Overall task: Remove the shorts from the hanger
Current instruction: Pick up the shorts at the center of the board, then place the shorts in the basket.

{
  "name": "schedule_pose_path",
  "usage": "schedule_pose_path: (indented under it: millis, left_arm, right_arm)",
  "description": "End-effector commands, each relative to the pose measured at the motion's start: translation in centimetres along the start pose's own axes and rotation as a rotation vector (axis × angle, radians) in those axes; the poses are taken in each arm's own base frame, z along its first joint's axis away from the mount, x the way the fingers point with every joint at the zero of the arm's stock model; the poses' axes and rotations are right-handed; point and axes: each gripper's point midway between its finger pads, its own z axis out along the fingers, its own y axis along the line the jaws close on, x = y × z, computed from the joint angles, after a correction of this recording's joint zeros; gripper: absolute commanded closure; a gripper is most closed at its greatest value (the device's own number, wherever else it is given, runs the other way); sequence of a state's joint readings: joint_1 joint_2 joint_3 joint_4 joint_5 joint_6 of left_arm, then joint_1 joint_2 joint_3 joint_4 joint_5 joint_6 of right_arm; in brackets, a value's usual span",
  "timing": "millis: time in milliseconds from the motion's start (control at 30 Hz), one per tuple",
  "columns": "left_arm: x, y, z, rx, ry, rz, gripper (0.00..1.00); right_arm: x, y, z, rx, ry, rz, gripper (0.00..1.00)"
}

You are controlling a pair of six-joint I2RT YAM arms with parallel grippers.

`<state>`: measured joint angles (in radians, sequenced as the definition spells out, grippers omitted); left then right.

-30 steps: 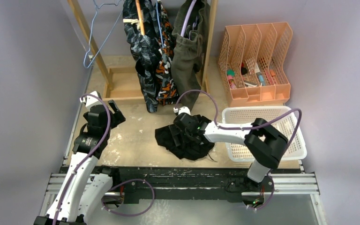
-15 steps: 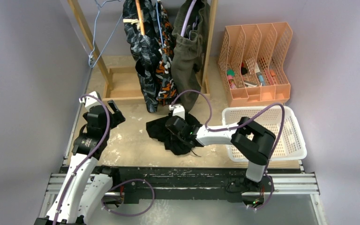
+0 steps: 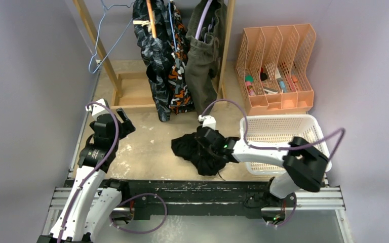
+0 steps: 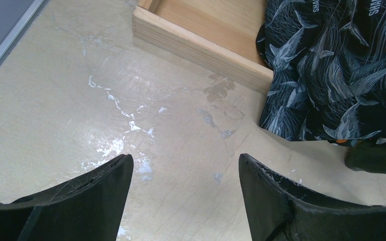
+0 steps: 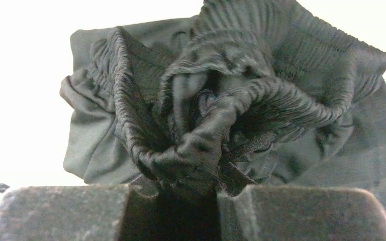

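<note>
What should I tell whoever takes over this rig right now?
The left pincer is open and empty, over the table near the hem of the navy shorts.
The right pincer is shut on the waistband of the black shorts.
These are off their hanger, bunched on the table beside the basket.
The navy shorts, camo shorts and olive shorts hang on the rack.
Done: one pair of four.
Left: probably release the black pair, perhaps into the basket, then take down the other three.
</note>
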<state>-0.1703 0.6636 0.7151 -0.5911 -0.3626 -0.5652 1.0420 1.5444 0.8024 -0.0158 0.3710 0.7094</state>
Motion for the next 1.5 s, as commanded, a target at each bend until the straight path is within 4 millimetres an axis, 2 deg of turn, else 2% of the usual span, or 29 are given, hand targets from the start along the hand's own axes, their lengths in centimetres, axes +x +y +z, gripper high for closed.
schedule_pose_path:
  millis: [0, 133, 233, 667, 833, 933, 1000, 1133, 1267, 1467]
  left_arm:
    - [-1.1, -0.4, 0.0, 0.020, -0.048, -0.028, 0.24]
    - [-1.0, -0.4, 0.1, 0.018, -0.044, -0.026, 0.24]
    - [-0.8, -0.5, 0.2, 0.017, -0.036, -0.023, 0.24]
    - [-0.9, -0.5, 0.2, 0.015, -0.036, -0.023, 0.24]
    - [-0.9, -0.5, 0.3, 0.014, -0.035, -0.022, 0.24]
    - [-0.9, -0.4, 0.3, 0.012, -0.035, -0.022, 0.24]
    - [-0.9, -0.4, 0.3, 0.013, -0.035, -0.022, 0.24]
    - [-0.8, -0.4, 0.3, 0.012, -0.034, -0.021, 0.24]
    - [-0.8, -0.5, 0.4, 0.016, -0.032, -0.019, 0.24]
    - [-0.6, -0.5, 0.5, 0.008, -0.021, -0.015, 0.24]
  right_arm:
    - [-6.6, 0.0, -3.8, -0.075, -0.167, 0.081, 1.00]
    - [-10.8, -1.0, -7.5, -0.120, -0.292, 0.133, 1.00]
    - [-13.0, -2.2, -9.9, -0.115, -0.360, 0.165, 1.00]
    - [-18.5, -7.8, -18.2, 0.079, -0.591, 0.222, 1.00]
    - [-21.7, -10.3, -23.6, 0.180, -0.726, 0.246, 1.00]
    - [-22.9, -12.4, -26.4, 0.264, -0.814, 0.255, 1.00]
    - [-22.9, -13.9, -26.7, 0.354, -0.832, 0.258, 1.00]
    - [-21.6, -16.3, -24.5, 0.524, -0.756, 0.273, 1.00]
    - [-22.4, -19.1, -23.7, 0.590, -0.736, 0.304, 1.00]
    - [-21.2, -22.7, -24.8, 0.688, -0.790, 0.422, 1.00]
